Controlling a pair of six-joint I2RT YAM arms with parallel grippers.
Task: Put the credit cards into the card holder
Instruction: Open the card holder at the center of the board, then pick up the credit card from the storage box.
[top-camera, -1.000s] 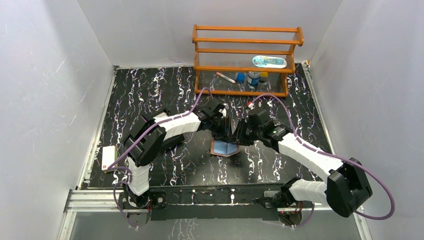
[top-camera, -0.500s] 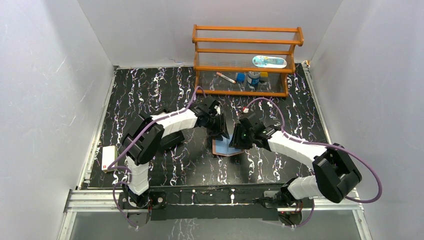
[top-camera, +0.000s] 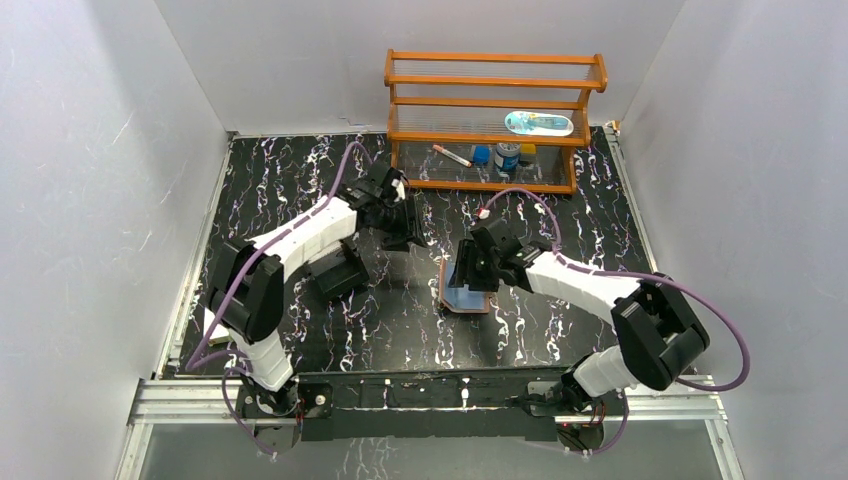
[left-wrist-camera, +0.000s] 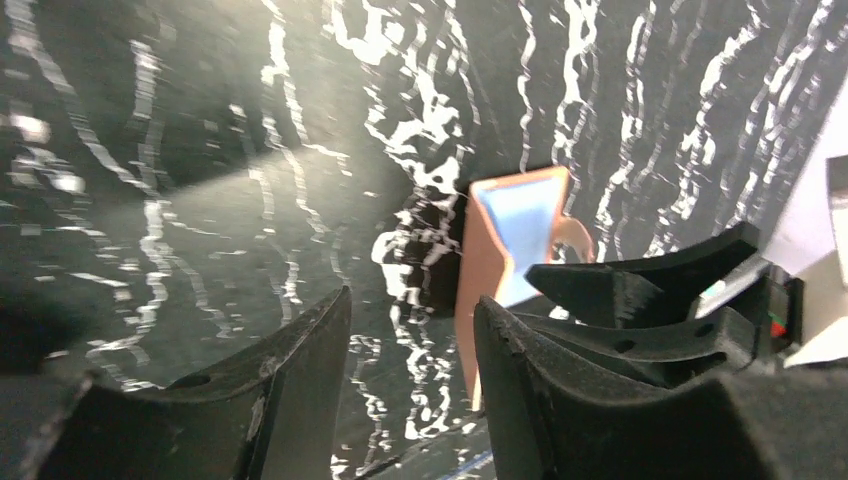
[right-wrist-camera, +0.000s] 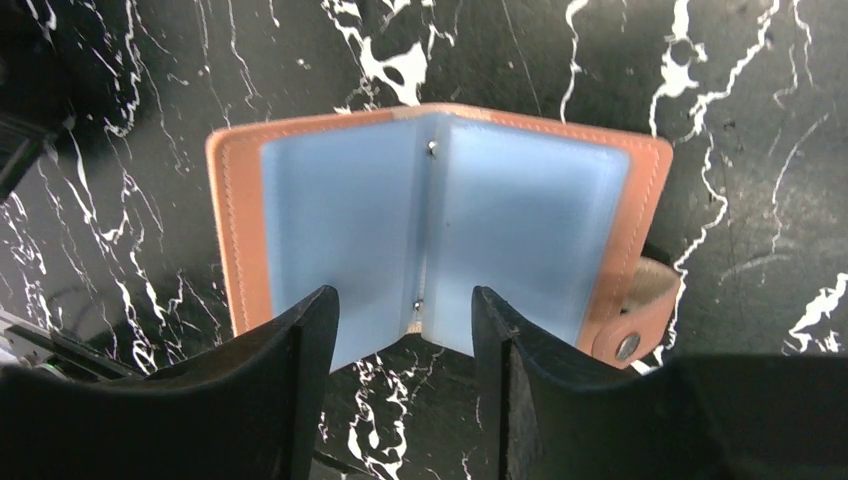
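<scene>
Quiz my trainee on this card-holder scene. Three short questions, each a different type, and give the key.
1. True or false: the card holder is folded shut.
2. Which one is over it: A) left gripper, B) right gripper?
3. Fill in: the left gripper holds ____.

Key: 1 false, it lies open. 2 B. 3 nothing.

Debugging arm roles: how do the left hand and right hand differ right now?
Right hand hovers directly over the open card holder; left hand is off to its side, over the table. Left hand lies nearer the rack than right hand. Both open, both empty.
</scene>
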